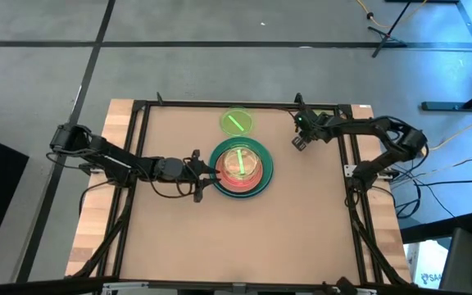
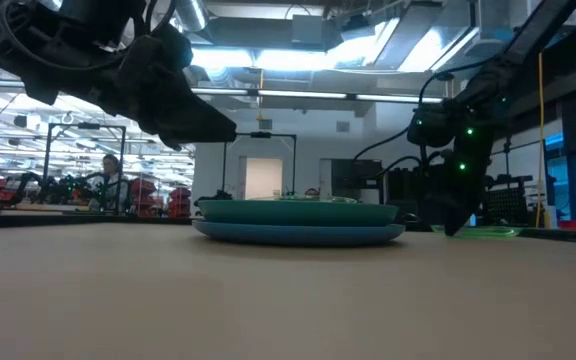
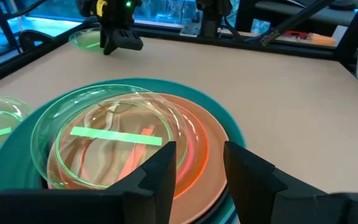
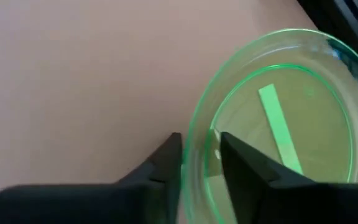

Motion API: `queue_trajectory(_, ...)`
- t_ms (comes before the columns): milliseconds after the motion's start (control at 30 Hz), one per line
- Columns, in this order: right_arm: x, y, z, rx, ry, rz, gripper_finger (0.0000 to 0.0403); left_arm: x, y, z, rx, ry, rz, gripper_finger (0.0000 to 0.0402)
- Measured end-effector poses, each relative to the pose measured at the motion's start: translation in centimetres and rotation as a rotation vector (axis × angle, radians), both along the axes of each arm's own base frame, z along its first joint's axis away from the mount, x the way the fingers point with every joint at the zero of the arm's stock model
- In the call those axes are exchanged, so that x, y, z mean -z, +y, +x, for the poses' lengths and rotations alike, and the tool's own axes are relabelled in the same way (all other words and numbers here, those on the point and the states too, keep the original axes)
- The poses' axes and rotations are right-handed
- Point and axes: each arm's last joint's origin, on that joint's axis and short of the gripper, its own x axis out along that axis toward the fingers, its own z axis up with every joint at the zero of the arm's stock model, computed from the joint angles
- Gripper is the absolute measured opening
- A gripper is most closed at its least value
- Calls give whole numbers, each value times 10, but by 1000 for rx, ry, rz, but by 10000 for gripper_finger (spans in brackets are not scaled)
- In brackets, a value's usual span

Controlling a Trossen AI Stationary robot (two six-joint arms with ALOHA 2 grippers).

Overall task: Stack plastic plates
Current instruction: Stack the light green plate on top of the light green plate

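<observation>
The stack of plastic plates (image 1: 241,166) stands mid-table. The blue plate (image 2: 298,235) is lowest, with the teal plate (image 2: 298,212) on it. Above them are the peach plate (image 3: 213,134), a pink-red plate (image 3: 194,146) and a small green plate (image 3: 104,134). A black plate's rim shows between the peach and teal plates. A second green plate (image 1: 236,122) lies flat near the far edge. A third green plate (image 4: 291,112) lies under my right gripper (image 4: 201,158), far right. My left gripper (image 3: 199,165) hovers open above the stack's left rim, raised clear in the low view. My right gripper has the third green plate's rim (image 4: 197,134) between its two fingers, one finger inside the dish and one outside. The fingers come from above, pointing down. The plate lies flat on the table (image 2: 483,232).
A black frame (image 1: 142,105) borders the tan table top, with wooden strips outside it. Bare table lies near of the stack and to its right. The right arm (image 1: 383,135) reaches in from the right side, with cables behind it.
</observation>
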Motion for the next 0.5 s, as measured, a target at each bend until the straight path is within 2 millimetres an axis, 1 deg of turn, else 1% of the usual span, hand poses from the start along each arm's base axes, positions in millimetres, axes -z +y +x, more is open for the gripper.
queue_trajectory(133,0,0,1,-29,10,-11,30,0,0,0,0,0,-1,128)
queue_trajectory(167,-1,0,1,-44,20,-17,16,0,0,0,-1,-1,-4,128)
queue_trajectory(200,-1,2,2,-56,29,-24,9,0,0,0,-2,-2,-7,128)
queue_trajectory(300,-6,10,7,-89,29,-54,16,0,0,0,-3,-1,-7,128)
queue_trajectory(400,-21,21,19,-158,-16,-76,5,0,0,0,-3,-3,-7,128)
queue_trajectory(500,-34,39,30,-247,-55,-98,5,-1,0,0,-4,-7,-9,128)
